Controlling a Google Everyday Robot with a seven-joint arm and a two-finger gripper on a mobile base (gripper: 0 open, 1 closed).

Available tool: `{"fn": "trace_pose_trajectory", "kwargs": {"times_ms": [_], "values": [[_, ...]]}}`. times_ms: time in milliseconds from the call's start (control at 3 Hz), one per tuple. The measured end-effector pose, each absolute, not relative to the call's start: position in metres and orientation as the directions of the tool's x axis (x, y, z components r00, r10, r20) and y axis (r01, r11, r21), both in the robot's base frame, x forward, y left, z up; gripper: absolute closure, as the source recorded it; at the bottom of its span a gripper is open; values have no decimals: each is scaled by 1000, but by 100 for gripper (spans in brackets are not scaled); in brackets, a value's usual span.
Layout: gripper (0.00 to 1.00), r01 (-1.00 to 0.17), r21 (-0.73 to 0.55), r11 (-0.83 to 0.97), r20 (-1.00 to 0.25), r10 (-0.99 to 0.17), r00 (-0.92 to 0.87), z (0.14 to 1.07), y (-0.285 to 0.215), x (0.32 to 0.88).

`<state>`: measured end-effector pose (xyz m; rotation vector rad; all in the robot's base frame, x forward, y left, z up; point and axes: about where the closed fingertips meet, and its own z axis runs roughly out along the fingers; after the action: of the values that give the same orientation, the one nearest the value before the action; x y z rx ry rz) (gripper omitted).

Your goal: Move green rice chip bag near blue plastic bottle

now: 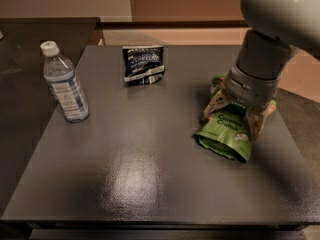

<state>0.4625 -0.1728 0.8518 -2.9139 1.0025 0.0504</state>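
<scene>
The green rice chip bag lies flat on the right side of the dark table, with "Coconut Crunch" lettering facing up. My gripper comes down on the bag's upper half. Its tan fingers stand apart, one on each side of the bag, close against its edges. The bag's far end is hidden under my wrist. The blue plastic bottle stands upright near the table's left edge, with a white cap and a blue-and-white label. It is far to the left of the bag and the gripper.
A smaller dark navy-and-white snack bag lies at the table's back middle. The table's right edge runs close to the green bag. A dark counter stands behind the bottle on the left.
</scene>
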Motion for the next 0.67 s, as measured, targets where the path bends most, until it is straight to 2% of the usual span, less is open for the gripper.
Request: {"fn": "trace_pose_trajectory", "kwargs": {"times_ms": [667], "values": [[87, -623, -75, -778, -32, -623, 782, 868, -156, 465]]}}
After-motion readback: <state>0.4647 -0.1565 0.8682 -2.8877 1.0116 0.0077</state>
